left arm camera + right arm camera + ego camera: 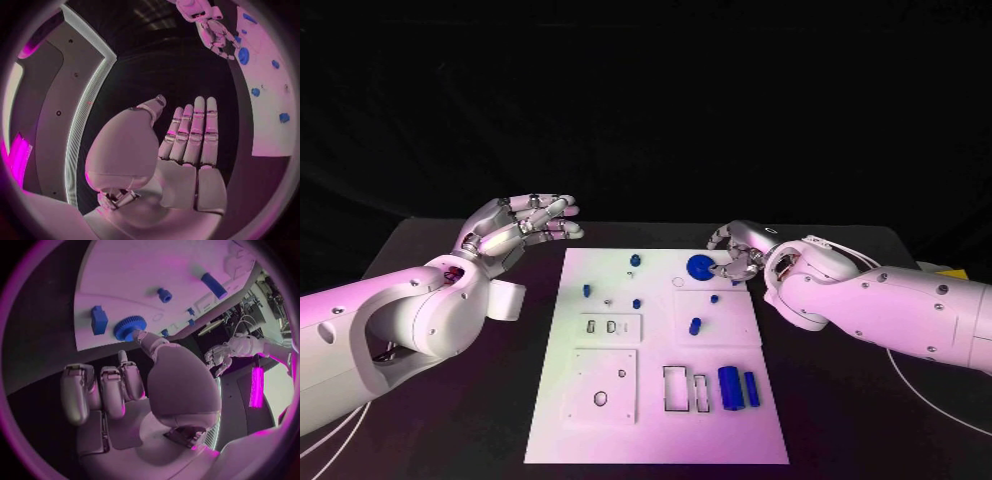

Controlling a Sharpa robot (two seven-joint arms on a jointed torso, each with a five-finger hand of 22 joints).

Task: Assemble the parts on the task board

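Nearest us on the task board (653, 440) lie two blue cylinders (738, 387) side by side, beside a pair of rectangular slots (685, 389), well back from both hands toward the robot's body.

Our right hand (738, 255) sits at the board's far right corner. Its thumb tip touches the blue gear (701, 265), which stands on the board just to that hand's inner side; in the right wrist view the gear (129, 328) lies at the end of the thumb, while the other fingers (100, 390) are curled in beside it. We cannot tell whether any of those fingers also press the gear, so we cannot say that the hand has hold of it. A small blue block (99, 320) lies just beside the gear, on the side away from the thumb.

Our left hand (516, 232) hovers off the board's far left corner, above the black table (473, 400), holding nothing; in the left wrist view its fingers (194, 132) stretch out straight and close together, the thumb set apart.

Between the two hands, small blue pegs (635, 260) stand on the board's far half.
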